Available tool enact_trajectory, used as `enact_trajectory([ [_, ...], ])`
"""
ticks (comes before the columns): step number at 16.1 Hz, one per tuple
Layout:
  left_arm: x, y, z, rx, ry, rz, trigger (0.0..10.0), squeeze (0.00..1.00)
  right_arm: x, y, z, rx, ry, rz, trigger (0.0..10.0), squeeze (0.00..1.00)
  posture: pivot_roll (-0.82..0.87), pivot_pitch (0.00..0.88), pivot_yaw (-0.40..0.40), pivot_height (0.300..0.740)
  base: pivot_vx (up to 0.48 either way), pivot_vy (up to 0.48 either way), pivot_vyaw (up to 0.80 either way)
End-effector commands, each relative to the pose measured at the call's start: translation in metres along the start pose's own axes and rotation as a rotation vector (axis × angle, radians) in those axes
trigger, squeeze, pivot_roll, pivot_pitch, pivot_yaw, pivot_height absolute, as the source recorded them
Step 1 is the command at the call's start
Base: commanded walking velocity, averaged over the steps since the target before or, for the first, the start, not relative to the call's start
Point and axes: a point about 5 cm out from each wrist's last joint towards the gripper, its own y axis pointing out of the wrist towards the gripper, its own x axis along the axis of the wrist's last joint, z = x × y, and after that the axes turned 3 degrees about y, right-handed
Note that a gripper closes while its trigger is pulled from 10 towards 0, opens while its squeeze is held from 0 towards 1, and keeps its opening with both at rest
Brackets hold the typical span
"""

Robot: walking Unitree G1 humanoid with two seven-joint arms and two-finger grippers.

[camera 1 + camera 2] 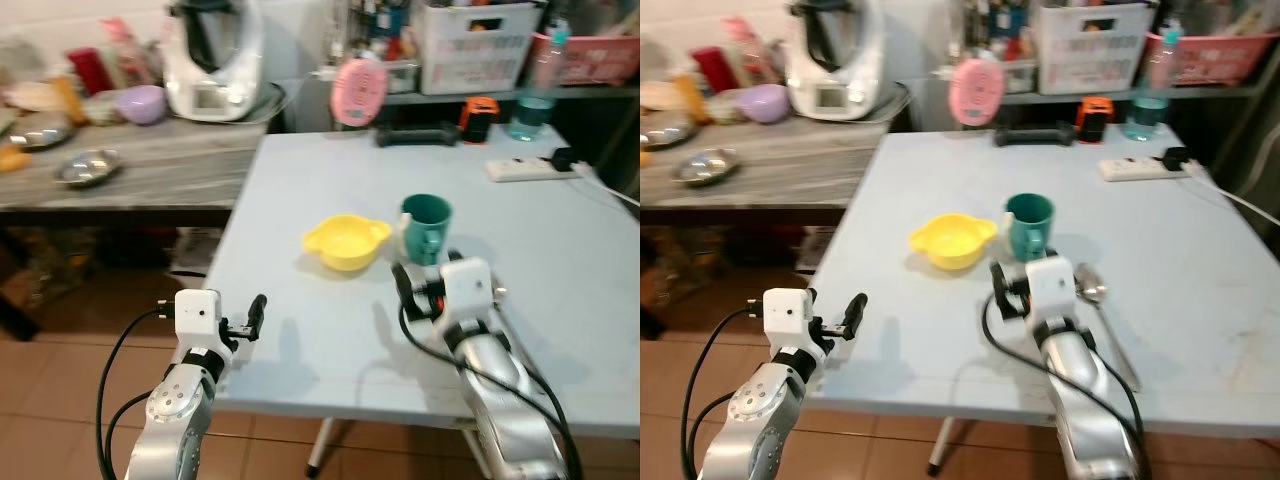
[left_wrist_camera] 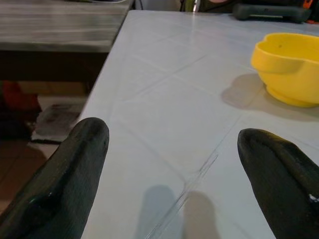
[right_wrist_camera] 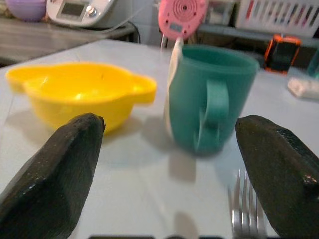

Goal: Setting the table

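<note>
Table (image 1: pixel 300 200): pale blue top, the landmark for all below.

Bowl (image 1: pixel 346 241): yellow, two small handles, near the table's middle; nothing visible inside it.

Mug (image 1: pixel 426 228): teal, upright, just beside the bowl on its right, handle toward the robot; nothing visible inside it.

Spoon (image 1: pixel 1091 284) and fork (image 3: pixel 242 208): on the table near its front edge, right of the mug.

Right gripper (image 3: pixel 169 174): low over the table in front of the mug, fingers spread wide, holding nothing.

Left gripper (image 2: pixel 174 174): at the table's front left edge, fingers spread wide, holding nothing.
</note>
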Motion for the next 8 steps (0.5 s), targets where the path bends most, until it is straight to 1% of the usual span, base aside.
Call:
enact_trajectory([
  [1, 0.016, 0.009, -0.008, -0.034, -0.016, -0.028, 10.0, 0.0, -0.001, -0.006, -0.003, -0.012, -0.007, 0.011, 10.0, 0.0, -0.17, 0.039, 0.109, 0.74, 0.0, 0.0, 0.0],
  [3, 0.029, 0.017, -0.017, -0.089, -0.036, -0.031, 10.0, 0.0, -0.004, -0.014, -0.005, -0.028, -0.009, 0.024, 10.0, 0.0, -0.19, 0.055, 0.133, 0.74, 0.0, 0.0, 0.0],
  [5, 0.035, 0.024, -0.024, -0.126, -0.053, -0.023, 10.0, 0.0, -0.005, -0.019, -0.008, -0.047, -0.01, 0.033, 10.0, 0.0, -0.21, 0.063, 0.147, 0.74, 0.0, 0.0, 0.0],
  [6, 0.038, 0.027, -0.029, -0.146, -0.055, -0.01, 10.0, 0.0, -0.007, -0.023, -0.007, -0.051, -0.011, 0.041, 10.0, 0.0, -0.21, 0.069, 0.156, 0.74, 0.0, 0.0, 0.0],
  [7, 0.04, 0.031, -0.035, -0.164, -0.075, 0.017, 10.0, 0.0, -0.007, -0.026, -0.006, -0.05, -0.013, 0.046, 10.0, 0.0, -0.22, 0.073, 0.162, 0.74, 0.0, 0.0, 0.0],
  [8, 0.041, 0.033, -0.037, -0.168, -0.089, 0.021, 10.0, 0.0, -0.007, -0.027, -0.005, -0.049, -0.015, 0.047, 10.0, 0.0, -0.23, 0.076, 0.167, 0.74, 0.0, 0.0, 0.0],
])
